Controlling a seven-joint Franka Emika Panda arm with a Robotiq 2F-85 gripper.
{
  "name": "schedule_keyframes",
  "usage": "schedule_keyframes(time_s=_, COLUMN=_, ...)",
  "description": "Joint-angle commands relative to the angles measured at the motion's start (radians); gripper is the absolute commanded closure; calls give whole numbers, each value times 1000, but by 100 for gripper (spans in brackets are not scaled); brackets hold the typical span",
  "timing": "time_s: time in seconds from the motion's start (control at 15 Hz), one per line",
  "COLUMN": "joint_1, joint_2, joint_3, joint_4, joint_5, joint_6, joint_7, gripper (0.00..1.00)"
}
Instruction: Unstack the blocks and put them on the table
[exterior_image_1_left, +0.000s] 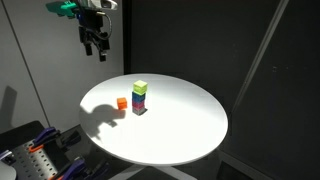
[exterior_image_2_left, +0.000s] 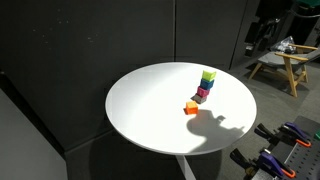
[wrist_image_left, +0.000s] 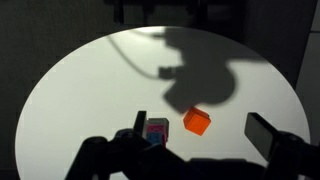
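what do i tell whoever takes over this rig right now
Pincer: open, empty, high in the air, well clear of the blocks.
Blocks: all four stand in one tower on the white table, with the yellow-green block on top and the grey block at the bottom. An orange cube sits beside the tower, apart from it.
Done: nothing unstacked yet.
Left: take the blocks off from the top down and set each on bare table. The orange cube probably needs no handling.
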Motion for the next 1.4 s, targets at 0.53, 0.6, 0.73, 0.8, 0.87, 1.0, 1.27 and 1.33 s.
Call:
schedule_keyframes(time_s=0.53, joint_1=-42, joint_2=276, joint_3=-5, joint_4=191, joint_5=-21, joint_6=120, joint_7=69, gripper=0)
schedule_keyframes(time_s=0.6, joint_1=-50, joint_2=300, joint_3=-10, joint_4=214, joint_5=-22, joint_6=110, joint_7=71, gripper=0)
schedule_keyframes(time_s=0.73, joint_1=-65, joint_2=334, joint_3=-17, joint_4=246, joint_5=-29, joint_6=117, joint_7=85, gripper=0)
schedule_keyframes(time_s=0.8, joint_1=-73, joint_2=348, joint_3=-21, joint_4=258, joint_5=-36, joint_6=131, joint_7=99, gripper=0)
schedule_keyframes(time_s=0.87, joint_1=-78, joint_2=362, joint_3=-24, joint_4=272, joint_5=-41, joint_6=135, joint_7=105, gripper=0)
schedule_keyframes(time_s=1.0, joint_1=-86, joint_2=388, joint_3=-31, joint_4=295, joint_5=-52, joint_6=151, joint_7=119, gripper=0)
schedule_keyframes(time_s=1.27, joint_1=-87, joint_2=441, joint_3=-46, joint_4=330, joint_5=-42, joint_6=172, joint_7=105, gripper=0)
schedule_keyframes(time_s=1.33, joint_1=-87, joint_2=453, joint_3=-48, joint_4=336, joint_5=-40, joint_6=176, joint_7=102, gripper=0)
